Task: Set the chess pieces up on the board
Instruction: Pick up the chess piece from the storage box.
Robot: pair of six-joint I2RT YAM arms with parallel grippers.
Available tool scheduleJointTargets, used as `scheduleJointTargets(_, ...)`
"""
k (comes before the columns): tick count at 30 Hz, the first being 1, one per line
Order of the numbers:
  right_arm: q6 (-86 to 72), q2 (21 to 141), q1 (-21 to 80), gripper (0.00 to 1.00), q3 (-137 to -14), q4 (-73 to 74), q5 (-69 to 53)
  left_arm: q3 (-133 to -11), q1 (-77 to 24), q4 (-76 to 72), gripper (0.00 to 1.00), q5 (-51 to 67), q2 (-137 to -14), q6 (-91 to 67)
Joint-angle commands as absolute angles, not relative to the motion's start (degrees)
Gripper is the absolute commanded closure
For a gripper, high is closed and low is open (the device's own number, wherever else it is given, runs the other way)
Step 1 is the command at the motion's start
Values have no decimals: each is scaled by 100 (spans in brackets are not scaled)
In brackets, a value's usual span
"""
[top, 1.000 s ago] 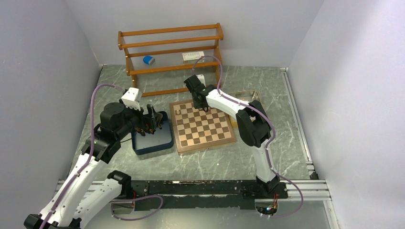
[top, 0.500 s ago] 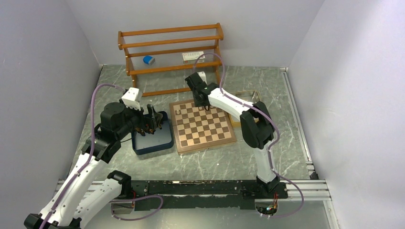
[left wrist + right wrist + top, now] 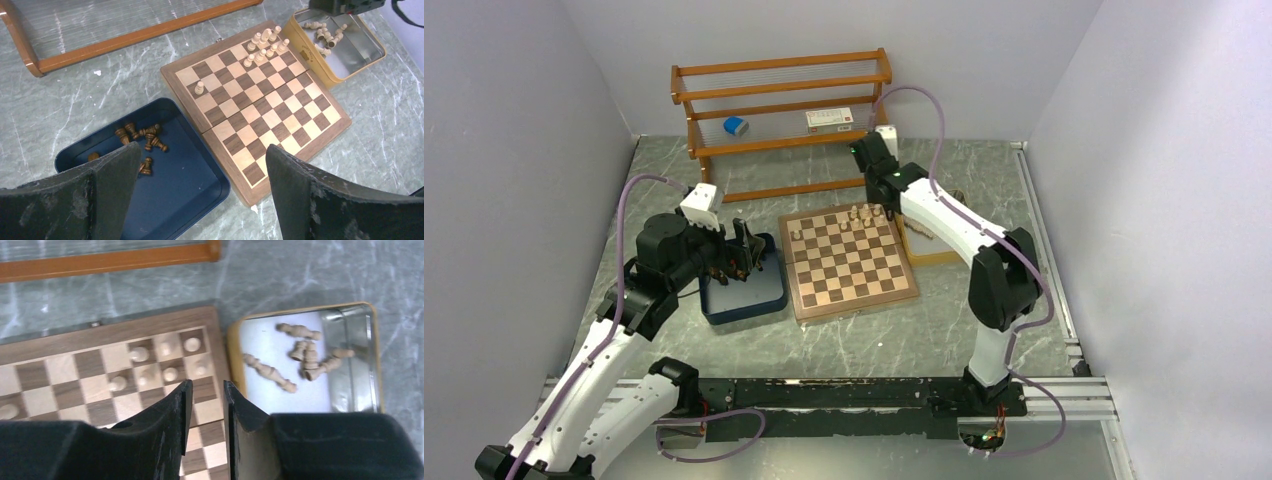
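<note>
The board (image 3: 849,270) lies mid-table. Several cream pieces (image 3: 865,214) stand at its far right corner, and one (image 3: 796,235) stands at the far left. My right gripper (image 3: 876,175) hovers above that far right corner. In the right wrist view its jaws (image 3: 206,387) are a narrow gap apart and empty, over the board (image 3: 100,370) beside the standing cream pieces (image 3: 165,360). My left gripper (image 3: 744,250) is wide open and empty (image 3: 202,150) over the navy tray (image 3: 185,185), which holds several dark pieces (image 3: 142,137).
A yellow tray (image 3: 232,355) right of the board holds several lying cream pieces (image 3: 300,352); it also shows in the left wrist view (image 3: 350,50). A wooden shelf (image 3: 784,110) stands at the back with a blue item (image 3: 735,126) and a white box (image 3: 828,118).
My right gripper has risen from the board's far edge and swung right and back, leaving the cream pieces standing there. The left arm has not moved.
</note>
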State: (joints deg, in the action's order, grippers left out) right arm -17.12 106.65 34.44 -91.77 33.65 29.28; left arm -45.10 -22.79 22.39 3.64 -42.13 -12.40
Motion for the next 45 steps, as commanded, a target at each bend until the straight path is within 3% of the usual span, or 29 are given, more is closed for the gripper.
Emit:
scheduleJointTargets(1,-1610,10286,2882,68,-8835,3149,3063,-4546,-2320,2200,1,458,-4197,-1169)
scheduleJointTargets(15,-2889,10168,1187,69,-7862,2466,3302,-4570,-2320,2205,1,611,-4178,-1149)
scheduleJointTargets(29,-5290,11421,958,70,-8515,3478,4258,-4554,-2320,2165,1,677,-4009,-1152)
scheduleJointTargets(45,-5599,11722,923,69,-8583,3449,4514,-4555,-2329,2163,1,677,-3994,-1162)
